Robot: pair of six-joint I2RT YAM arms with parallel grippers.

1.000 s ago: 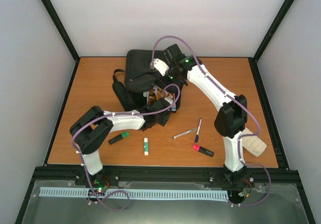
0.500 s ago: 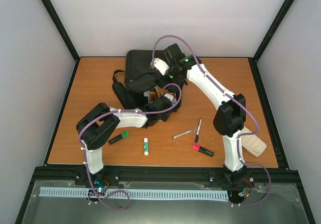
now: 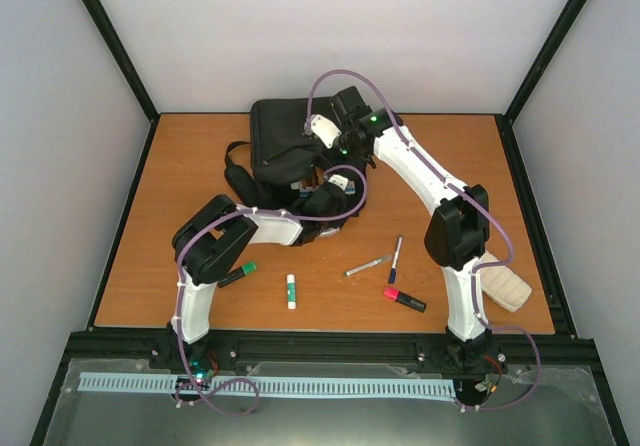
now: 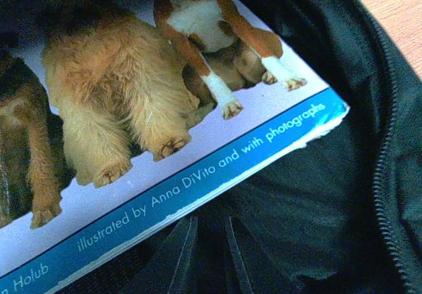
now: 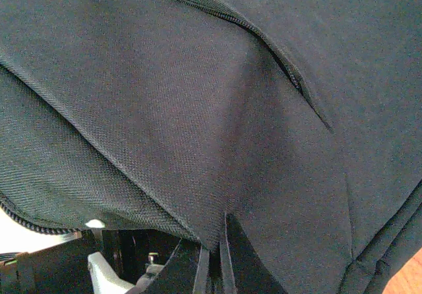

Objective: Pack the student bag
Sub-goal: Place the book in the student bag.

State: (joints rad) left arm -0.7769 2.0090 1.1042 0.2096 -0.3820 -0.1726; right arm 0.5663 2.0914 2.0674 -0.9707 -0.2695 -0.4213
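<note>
- The left hand (image 4: 210,231) is inside the mouth of the bag with its fingers drawn narrow. I cannot tell whether they pinch anything.
- Just beyond those fingers lies a picture book (image 4: 165,109) with dogs on its cover. It sits tilted, partly inside the opening, with one corner against the lining.
- The step looks to be seating that book. I would push it flat and deep along the back panel, clear of the zip teeth, before letting go.
- The right hand (image 5: 216,241) is clamped on a fold of the bag's fabric, lifting the flap. It should hold the flap high and steady so the mouth stays wide.
- The student bag (image 3: 280,136) sits at the far middle of the bench (image 3: 180,186). It is black woven cloth, slumped and creased, with a zip seam across the panel and a strap trailing left.
- Loose near the front are a green marker (image 3: 236,274), a glue stick (image 3: 291,290), a silver pen (image 3: 368,265), a blue pen (image 3: 396,258), a red marker (image 3: 404,299) and, far right, a cream pencil case (image 3: 505,286). All are well apart from the bag and not yet packed.
</note>
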